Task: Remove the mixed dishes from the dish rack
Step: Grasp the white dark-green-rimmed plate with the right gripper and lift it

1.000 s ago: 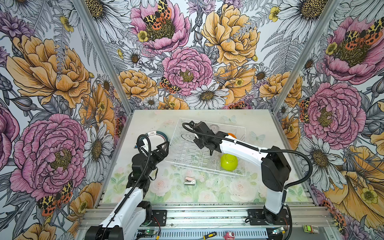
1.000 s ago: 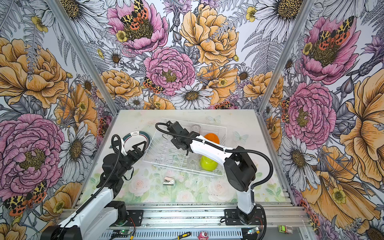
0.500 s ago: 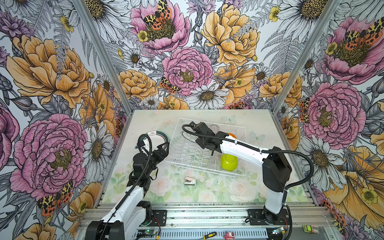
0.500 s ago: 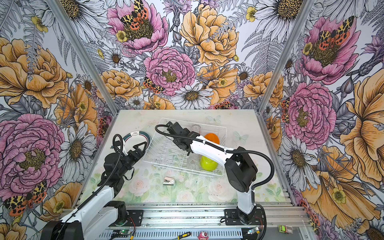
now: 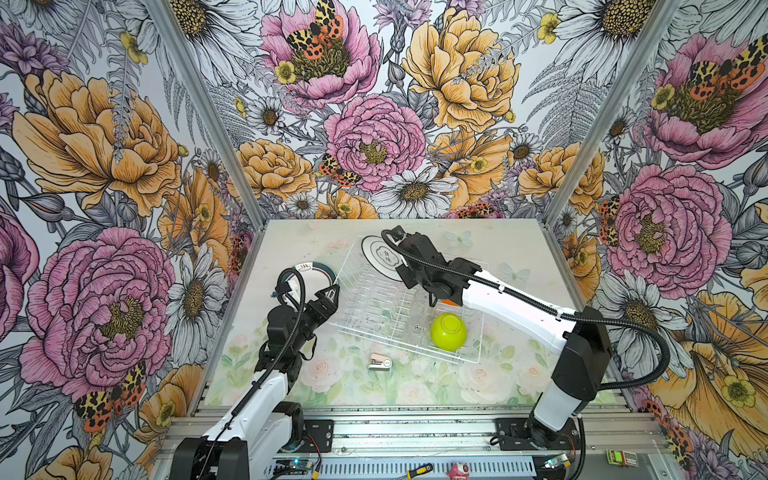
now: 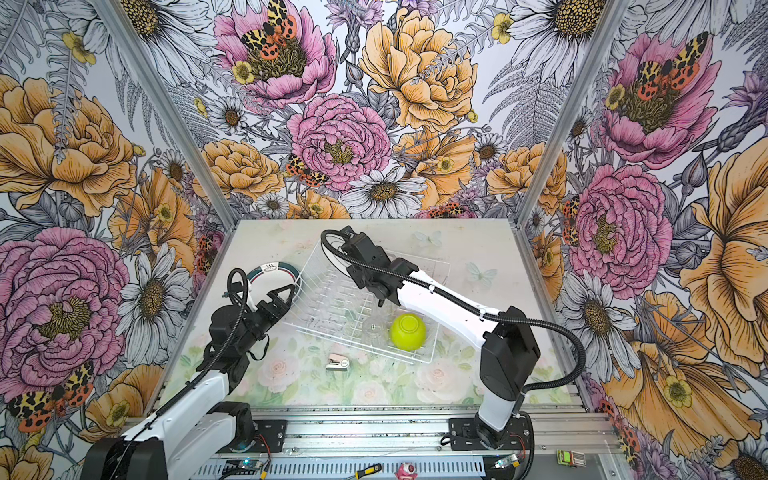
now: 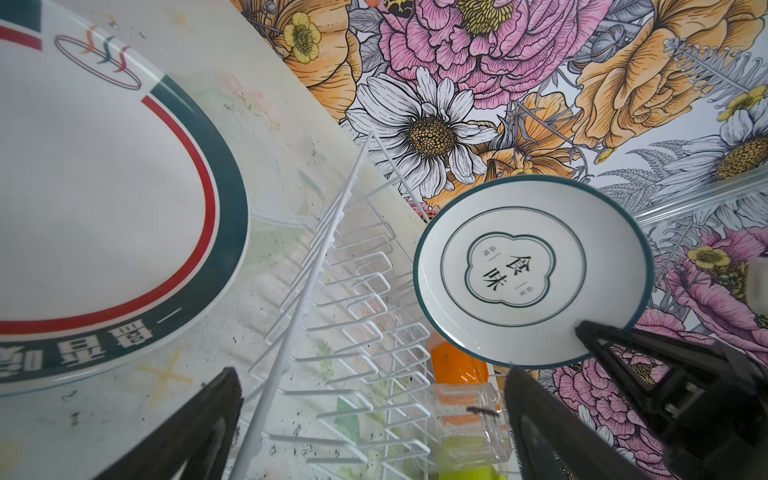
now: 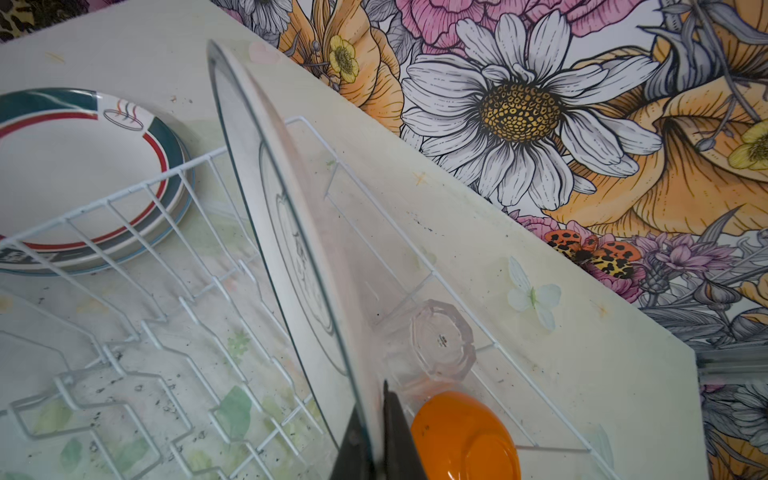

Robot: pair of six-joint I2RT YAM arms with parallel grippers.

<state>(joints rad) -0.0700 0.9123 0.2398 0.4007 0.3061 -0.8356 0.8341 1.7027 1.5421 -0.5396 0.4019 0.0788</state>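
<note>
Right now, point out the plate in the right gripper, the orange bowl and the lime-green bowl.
teal-rimmed plate (image 7: 532, 270), left wrist view, on its printed centre.
orange bowl (image 8: 457, 432), right wrist view, on its outer wall.
lime-green bowl (image 5: 448, 331), in a top view, on the middle of its dome.

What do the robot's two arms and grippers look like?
Both arms have white links and black joints: the left arm and the right arm. A black ribbed cable loops along each one. The left gripper and the right gripper are black, with pointed, triangular fingers.
</note>
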